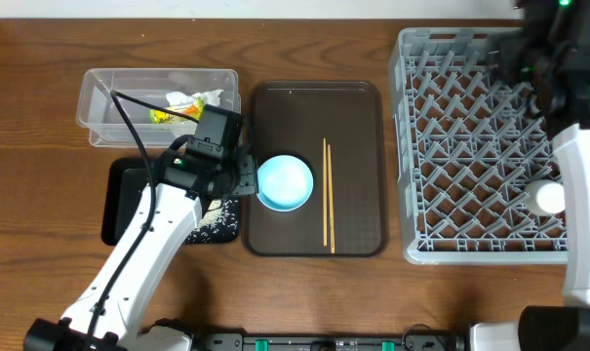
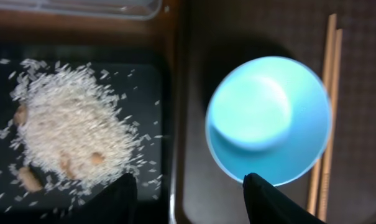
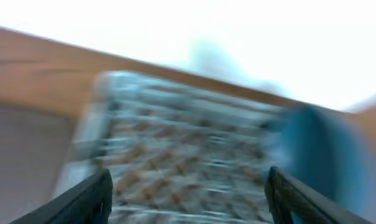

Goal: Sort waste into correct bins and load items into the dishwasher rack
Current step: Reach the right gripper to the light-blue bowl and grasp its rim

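Note:
The light blue bowl (image 1: 286, 182) sits upright on the brown serving tray (image 1: 358, 117), with the chopsticks (image 1: 328, 195) lying to its right. My left gripper (image 1: 238, 180) is open and empty. In the left wrist view its fingers (image 2: 188, 196) straddle the seam between the black tray (image 2: 144, 81) and the brown tray, one finger at the bowl's (image 2: 268, 118) rim. Rice (image 2: 69, 137) is piled in the black tray (image 1: 124, 210). My right gripper (image 1: 524, 58) is open and empty above the rack (image 1: 470, 146). Its view is blurred, with a dark blue shape (image 3: 321, 155) at right. The cups cannot be made out.
The clear tub (image 1: 99, 97) at the back left holds the white napkin (image 1: 192, 97) and the yellow-green wrapper (image 1: 163, 115). A white round shape (image 1: 546, 198) shows in the rack beside my right arm; I cannot tell what it is.

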Available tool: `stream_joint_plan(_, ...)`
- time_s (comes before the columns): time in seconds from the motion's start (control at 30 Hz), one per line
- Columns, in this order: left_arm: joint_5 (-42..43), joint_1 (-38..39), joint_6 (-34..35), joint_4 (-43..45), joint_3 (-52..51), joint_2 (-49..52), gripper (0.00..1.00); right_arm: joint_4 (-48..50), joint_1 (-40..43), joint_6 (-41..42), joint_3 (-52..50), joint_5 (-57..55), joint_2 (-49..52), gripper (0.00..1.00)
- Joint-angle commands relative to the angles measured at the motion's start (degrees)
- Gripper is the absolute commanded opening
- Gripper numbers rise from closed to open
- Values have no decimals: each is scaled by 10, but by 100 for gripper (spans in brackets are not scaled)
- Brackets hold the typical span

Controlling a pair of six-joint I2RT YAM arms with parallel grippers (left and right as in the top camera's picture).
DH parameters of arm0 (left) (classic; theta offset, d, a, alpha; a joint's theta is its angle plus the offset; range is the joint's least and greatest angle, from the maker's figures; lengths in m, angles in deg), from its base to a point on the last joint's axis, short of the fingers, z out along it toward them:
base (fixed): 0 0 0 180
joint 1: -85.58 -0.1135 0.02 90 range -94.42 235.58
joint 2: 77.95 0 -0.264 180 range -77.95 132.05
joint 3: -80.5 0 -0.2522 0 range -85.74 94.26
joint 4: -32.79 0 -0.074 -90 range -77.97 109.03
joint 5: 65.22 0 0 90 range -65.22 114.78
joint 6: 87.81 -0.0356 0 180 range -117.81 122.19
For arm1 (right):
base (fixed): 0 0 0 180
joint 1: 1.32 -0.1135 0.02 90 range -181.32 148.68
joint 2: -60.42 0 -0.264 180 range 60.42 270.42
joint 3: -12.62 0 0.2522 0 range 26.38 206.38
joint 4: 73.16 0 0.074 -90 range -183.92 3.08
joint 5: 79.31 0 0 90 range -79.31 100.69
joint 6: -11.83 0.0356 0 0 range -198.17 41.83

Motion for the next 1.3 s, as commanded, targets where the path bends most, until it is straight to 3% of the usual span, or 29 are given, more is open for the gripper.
stream_joint_plan(0.0, -32, -20, 8, -16, 3, 1, 58, -30, -42, 60, -1, 170, 22, 74)
stream_joint_plan(0.3, -29, -135, 38, -70, 3, 1, 58, -109, -174, 96, -1, 175, 98, 70)
stream_joint_plan(0.47, -29, -167, 38, -83, 3, 1, 58, -111, -235, 110, -1, 175, 160, 59)
stream_joint_plan(0.6, -29, -172, 38, -85, 3, 1, 58, -115, -273, 161, -1, 175, 218, 49)
stream_joint_plan(0.9, -29, -172, 38, -85, 3, 1, 58, -121, -332, 189, -1, 175, 305, 45)
stream_joint_plan(1.03, -29, -172, 38, -85, 3, 1, 58, -115, -342, 206, -1, 166, 311, 24)
stream_joint_plan(1.27, -29, -172, 38, -85, 3, 1, 58, -116, -344, 233, -3, 132, 314, 27)
